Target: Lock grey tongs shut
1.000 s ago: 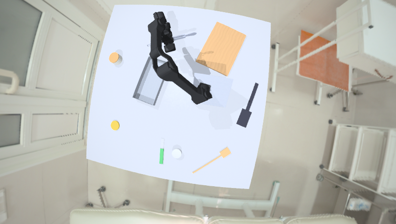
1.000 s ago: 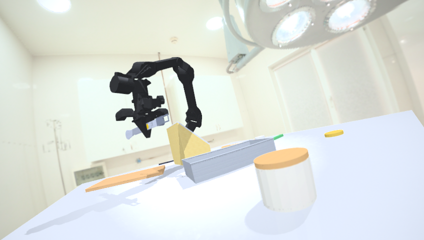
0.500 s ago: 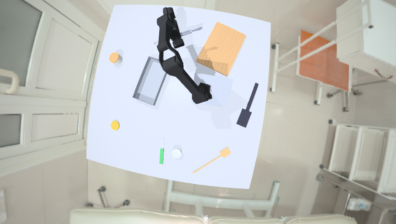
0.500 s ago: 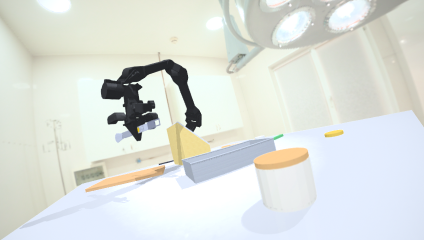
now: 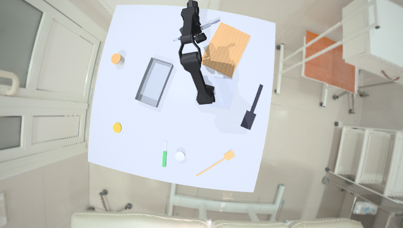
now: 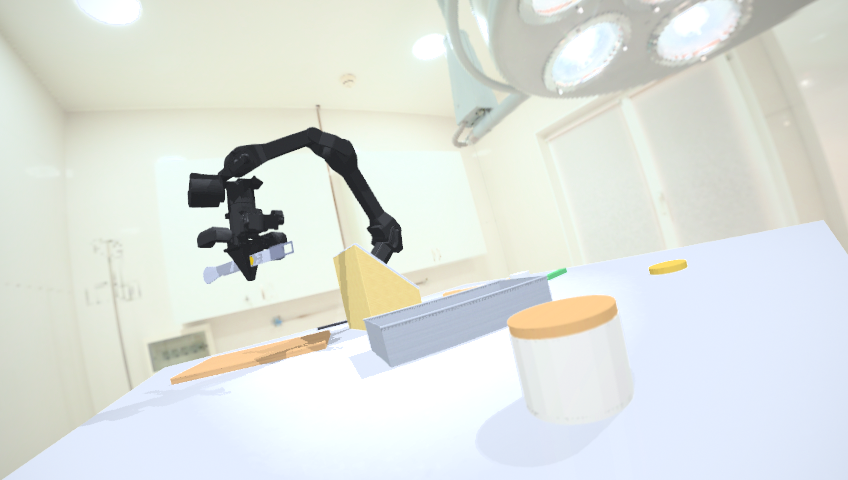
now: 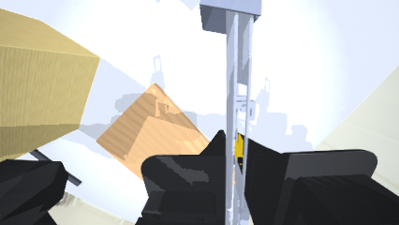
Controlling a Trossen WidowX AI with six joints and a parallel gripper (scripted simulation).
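The grey tongs (image 5: pixel 210 24) (image 6: pixel 220 273) (image 7: pixel 230 70) hang in the air, roughly level and slightly tilted. The boxy end is a little higher than the flared end in the exterior view. Their two arms lie close together, nearly parallel, in the wrist view. My gripper (image 6: pixel 249 271) (image 7: pixel 225 134) is shut on them near mid-length, high above the table. Whether the lock is engaged cannot be seen. The wooden board (image 5: pixel 230 42) (image 6: pixel 238 358) (image 7: pixel 164 133) lies flat, beside and below the tongs. The roasting tin (image 5: pixel 164 84) (image 6: pixel 458 330) is on the table, with no tongs on it.
A yellow wedge-shaped block (image 6: pixel 377 291) (image 7: pixel 42 89) stands behind the tin's left end in the exterior view. A jar with an orange lid (image 5: pixel 116 58) (image 6: pixel 571 374) stands in front of the tin there. A dark spatula (image 5: pixel 248 119), a wooden spatula (image 5: pixel 229 155) and a green-handled knife (image 5: pixel 164 158) lie farther off.
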